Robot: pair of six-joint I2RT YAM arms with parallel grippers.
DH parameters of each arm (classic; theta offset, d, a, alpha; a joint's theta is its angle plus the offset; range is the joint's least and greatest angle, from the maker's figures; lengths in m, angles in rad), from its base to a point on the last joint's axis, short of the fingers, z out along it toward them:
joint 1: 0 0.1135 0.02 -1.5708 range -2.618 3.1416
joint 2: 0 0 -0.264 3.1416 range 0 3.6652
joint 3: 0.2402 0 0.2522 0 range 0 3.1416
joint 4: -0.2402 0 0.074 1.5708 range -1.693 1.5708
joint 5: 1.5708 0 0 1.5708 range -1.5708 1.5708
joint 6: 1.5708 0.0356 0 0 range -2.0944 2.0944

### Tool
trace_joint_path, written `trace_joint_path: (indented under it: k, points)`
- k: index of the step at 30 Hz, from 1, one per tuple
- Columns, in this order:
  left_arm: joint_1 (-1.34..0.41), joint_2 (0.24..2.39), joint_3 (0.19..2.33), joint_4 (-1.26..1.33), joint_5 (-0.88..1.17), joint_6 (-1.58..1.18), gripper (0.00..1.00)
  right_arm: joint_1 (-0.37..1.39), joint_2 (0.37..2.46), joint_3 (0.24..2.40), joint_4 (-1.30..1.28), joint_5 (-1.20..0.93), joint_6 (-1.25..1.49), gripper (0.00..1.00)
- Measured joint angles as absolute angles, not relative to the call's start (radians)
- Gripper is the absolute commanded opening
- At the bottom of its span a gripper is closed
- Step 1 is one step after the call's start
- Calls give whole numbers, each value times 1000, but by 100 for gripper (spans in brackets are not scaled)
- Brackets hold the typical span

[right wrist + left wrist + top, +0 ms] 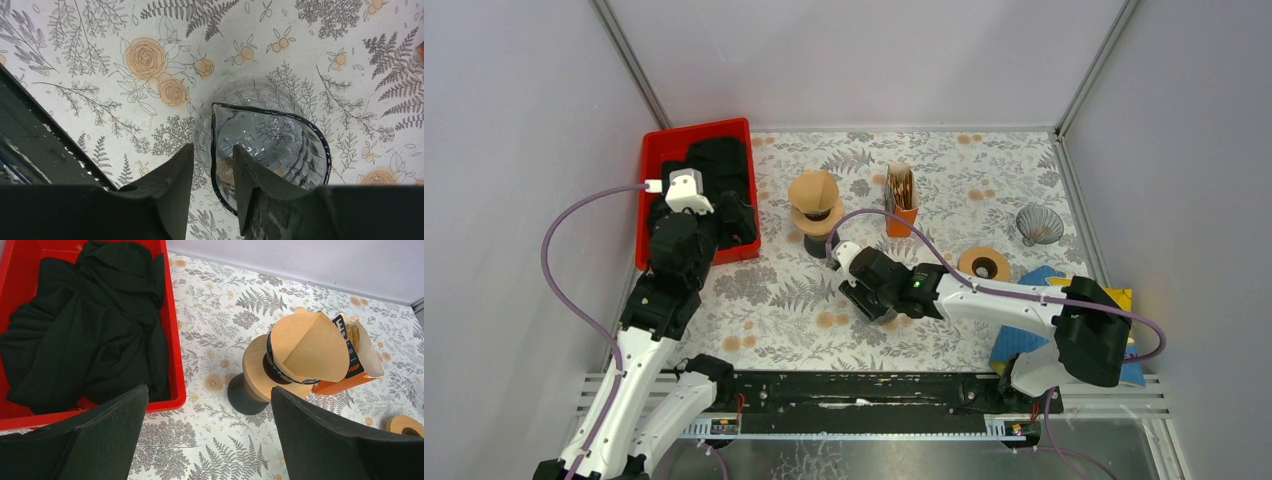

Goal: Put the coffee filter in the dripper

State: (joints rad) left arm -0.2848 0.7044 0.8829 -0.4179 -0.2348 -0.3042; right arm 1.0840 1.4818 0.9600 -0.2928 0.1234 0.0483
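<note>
A brown paper coffee filter [813, 187] sits as a cone in the dripper [816, 218], which has a wooden collar and a black base, at mid table. In the left wrist view the filter [310, 347] stands in the dripper [257, 367] ahead to the right. My left gripper [730, 218] is open and empty by the red bin's near right corner, its jaws wide apart [208, 390]. My right gripper [864, 298] is below the dripper. Its fingers straddle the black rim of a clear glass vessel [272, 145], one inside and one outside [213, 146].
A red bin [652, 160] holding black cloth stands at the left. An orange box of filters [901, 205] is right of the dripper. A wooden ring [984, 264], a grey shell dish [1038, 224] and a blue cloth [1024, 340] lie at the right.
</note>
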Motion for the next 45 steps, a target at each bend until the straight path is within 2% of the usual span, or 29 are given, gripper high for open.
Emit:
trace_joint_path:
  k: [13, 20, 37, 45]
  points:
    - [-283, 709, 878, -418, -228, -304, 100, 1085, 1359, 1028, -334, 236, 59, 80]
    - [-280, 709, 878, -418, -224, -304, 100, 1063, 1272, 1029, -389, 354, 74, 90]
    - [-280, 709, 878, -418, -223, -304, 100, 701, 1145, 948, -501, 354, 225, 99]
    - [-280, 709, 878, -418, -223, -304, 100, 460, 1159, 863, -501, 269, 282, 94]
